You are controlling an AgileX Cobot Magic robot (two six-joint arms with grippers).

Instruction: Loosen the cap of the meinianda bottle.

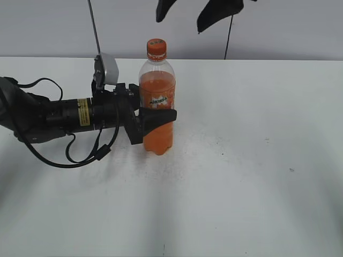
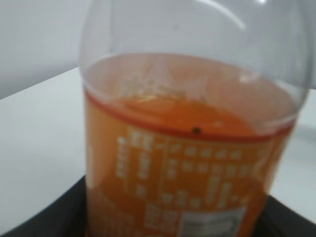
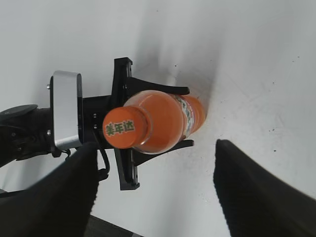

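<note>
One capped meinianda bottle (image 1: 157,101) clamped in the left gripper (image 1: 159,119), right gripper (image 1: 198,13) spread above.

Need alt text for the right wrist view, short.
Looking straight down on an upright orange soda bottle with its orange cap on, held at the sides by the left gripper above a white table. The right gripper's two dark fingers spread wide, above the bottle.
</note>
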